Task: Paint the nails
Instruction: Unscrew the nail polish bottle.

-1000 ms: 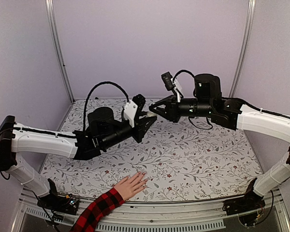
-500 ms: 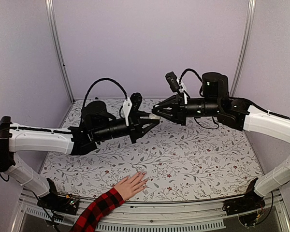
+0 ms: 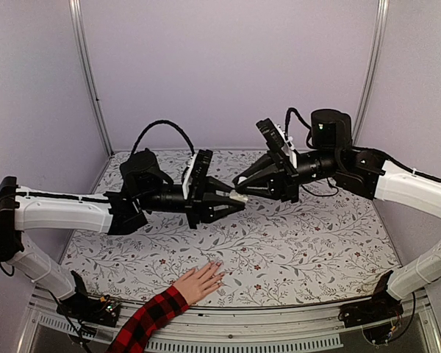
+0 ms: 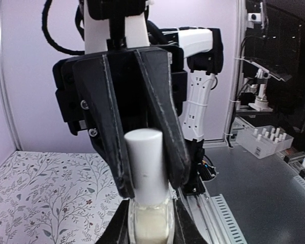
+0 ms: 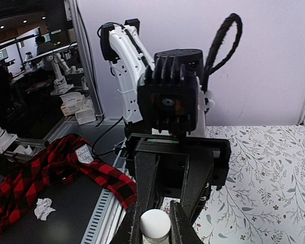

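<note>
Floral table (image 3: pixel 316 250), hand (image 3: pixel 200 282) flat nearside of the bottle (image 4: pixel 151 212) left gripper (image 3: pixel 234 200) grips, right gripper (image 3: pixel 243 189) pinching its cap (image 4: pixel 146 162); only left-wrist cam shows pale liquid (image 4: pixel 148 231) inside.

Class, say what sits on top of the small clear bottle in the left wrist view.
A white cap, pinched by the right gripper; the bottle neck beneath it is covered.

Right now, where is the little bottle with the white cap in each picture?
Top external: the bottle is mid-picture, above the table, where the left arm's jaws and the right arm's jaws meet.
Left wrist: bottom centre, with its white cap above the pale body and the right arm's jaws hugging the cap.
Right wrist: bottom centre, and only the round cap top shows.
Shared landmark: the flowery tablecloth, seen in all three views.
</note>
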